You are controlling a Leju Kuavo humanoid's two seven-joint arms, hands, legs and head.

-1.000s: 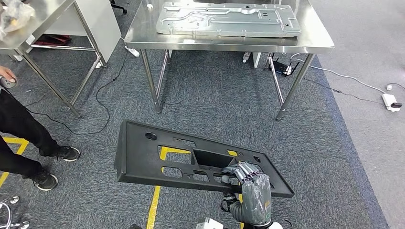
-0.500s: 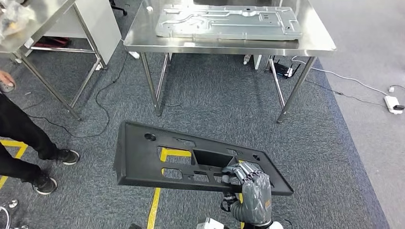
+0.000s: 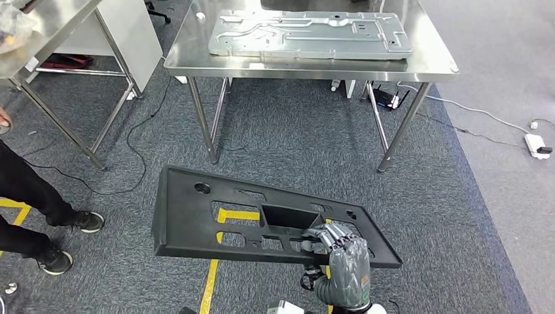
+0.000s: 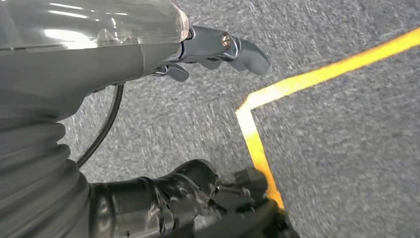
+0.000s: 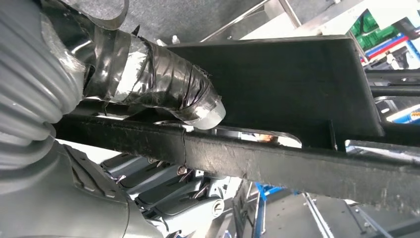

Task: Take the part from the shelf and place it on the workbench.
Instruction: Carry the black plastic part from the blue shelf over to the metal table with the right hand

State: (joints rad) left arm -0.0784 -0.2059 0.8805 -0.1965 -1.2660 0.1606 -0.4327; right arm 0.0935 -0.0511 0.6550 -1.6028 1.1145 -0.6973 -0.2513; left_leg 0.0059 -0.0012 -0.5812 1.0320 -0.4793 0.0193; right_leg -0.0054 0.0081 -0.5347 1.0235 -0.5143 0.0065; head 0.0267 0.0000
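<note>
The part is a long black plastic panel (image 3: pixel 216 216) with several cut-outs, held tilted above the carpet in the head view. My right hand (image 3: pixel 340 254) grips its near edge towards the right end. In the right wrist view the taped thumb (image 5: pixel 163 84) presses one face of the panel (image 5: pixel 287 79), and the fingers (image 5: pixel 163 186) wrap the other side of its rim. The workbench (image 3: pixel 314 68) is a steel table ahead, with a silver sheet-metal plate (image 3: pixel 307 33) lying on it. My left hand (image 4: pixel 99 64) hangs over the carpet, fingers straight, holding nothing.
A person in black trousers (image 3: pixel 26 196) stands at the left. A second steel table (image 3: pixel 59 26) is at the far left. Cables and a power strip (image 3: pixel 540 145) lie on the floor at the right. Yellow tape (image 3: pixel 211 281) marks the carpet under the panel.
The whole view has shifted: the workbench sits lower and nearer in the picture and the person has slid towards the left edge. My right hand still holds the panel the same way.
</note>
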